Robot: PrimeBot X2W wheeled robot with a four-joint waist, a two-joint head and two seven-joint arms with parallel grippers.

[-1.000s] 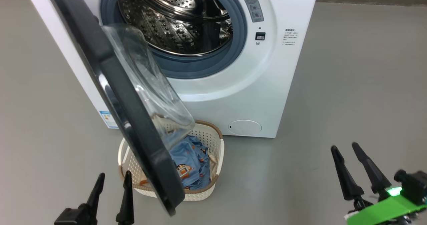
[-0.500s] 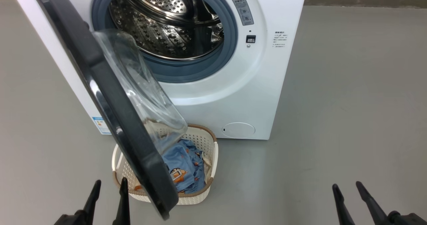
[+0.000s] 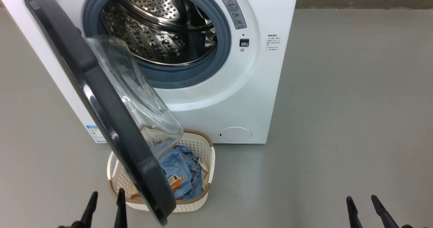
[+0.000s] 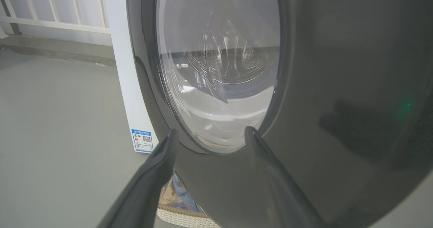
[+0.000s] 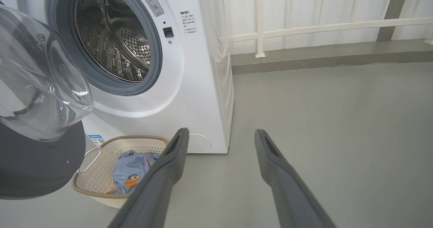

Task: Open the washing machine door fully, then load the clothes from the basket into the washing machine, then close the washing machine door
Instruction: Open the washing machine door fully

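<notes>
The white washing machine (image 3: 233, 96) stands with its steel drum (image 3: 155, 28) exposed. The washing machine door (image 3: 101, 99) hangs swung out towards me, its glass bowl (image 3: 135, 96) facing the drum and its lower edge over the left part of the basket (image 3: 194, 201). The clothes (image 3: 182, 174), light blue with orange figures, lie in the basket. My left gripper (image 3: 107, 197) is open just left of the door's lower edge; in its wrist view the left gripper (image 4: 209, 133) faces the door's outer face (image 4: 321, 86). My right gripper (image 3: 361, 201) is open over bare floor, far right; the right gripper (image 5: 221, 133) points at the machine's corner beside the basket (image 5: 98, 177).
Grey floor (image 3: 355, 103) spreads wide to the machine's right. A white railing (image 5: 304, 28) and a low kerb run behind it. A blue label sticker (image 3: 94, 133) sits low on the machine's left side, a round flap (image 3: 235, 135) low on its front.
The camera has turned, shifting the whole picture left. My right gripper has sunk to the bottom edge, its green part leaving view; the left has dropped slightly. Both stay open.
</notes>
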